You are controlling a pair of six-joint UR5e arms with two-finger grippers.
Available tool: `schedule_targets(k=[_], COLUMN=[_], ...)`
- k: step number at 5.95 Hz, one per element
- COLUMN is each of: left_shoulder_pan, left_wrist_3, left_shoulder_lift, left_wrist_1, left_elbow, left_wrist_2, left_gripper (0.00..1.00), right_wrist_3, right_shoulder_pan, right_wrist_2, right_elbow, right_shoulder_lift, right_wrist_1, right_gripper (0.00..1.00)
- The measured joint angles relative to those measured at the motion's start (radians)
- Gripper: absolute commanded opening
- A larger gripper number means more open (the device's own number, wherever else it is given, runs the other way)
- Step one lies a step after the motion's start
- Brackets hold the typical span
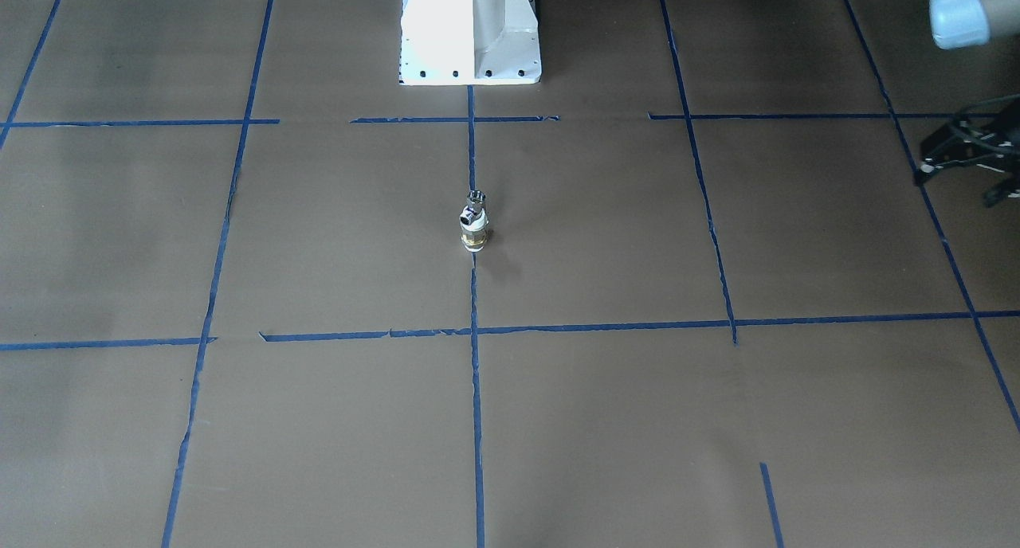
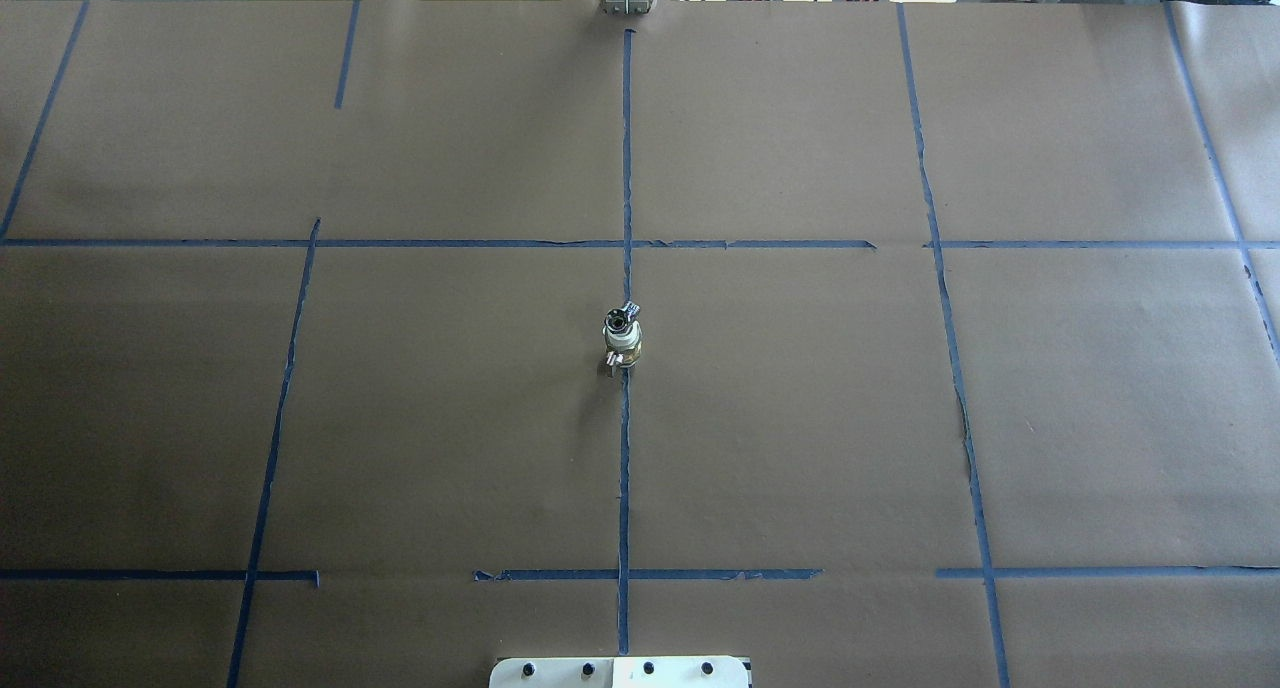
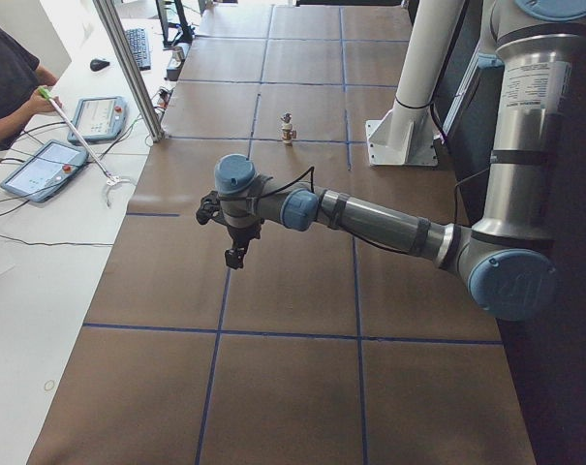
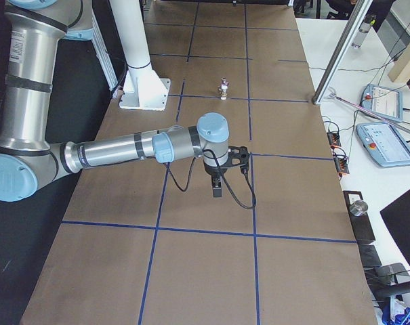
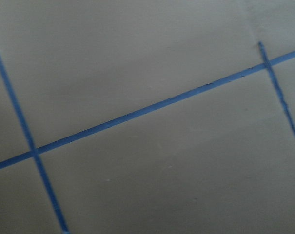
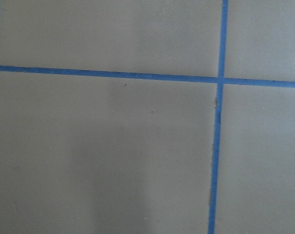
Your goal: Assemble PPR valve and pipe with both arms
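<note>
A small valve with a brass and white body and a grey top stands upright on the blue centre line in mid-table; it also shows in the overhead view. No separate pipe shows in any view. My left gripper hangs empty above the paper, far from the valve, and shows only partly at the front view's right edge; it is open. My right gripper hangs above the paper far from the valve; it is open. Both wrist views show only paper and tape.
The table is covered in brown paper with a grid of blue tape lines. A white post stands at the table's robot-side edge. Tablets and cables lie on side benches, and an operator sits by the left one.
</note>
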Motion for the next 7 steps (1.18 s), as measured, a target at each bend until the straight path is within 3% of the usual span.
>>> schedule_targets(k=[3,7], left_shoulder_pan=[-0.061,-0.070], left_wrist_3=[0.034,0.036], left_shoulder_lift=[0.014,0.100], left_wrist_1=[0.078,0.086], left_elbow=[0.023,0.031], left_wrist_2=[-0.006,-0.006], left_gripper=[1.00,1.00], right_wrist_3=[-0.150,-0.151], right_shoulder_pan=[0.069,0.072], right_wrist_2=[0.024,0.045], right_elbow=[-0.050,-0.079], right_shoulder_lift=[-0.024,-0.032], right_wrist_1=[-0.002,0.005], right_gripper=[1.00,1.00])
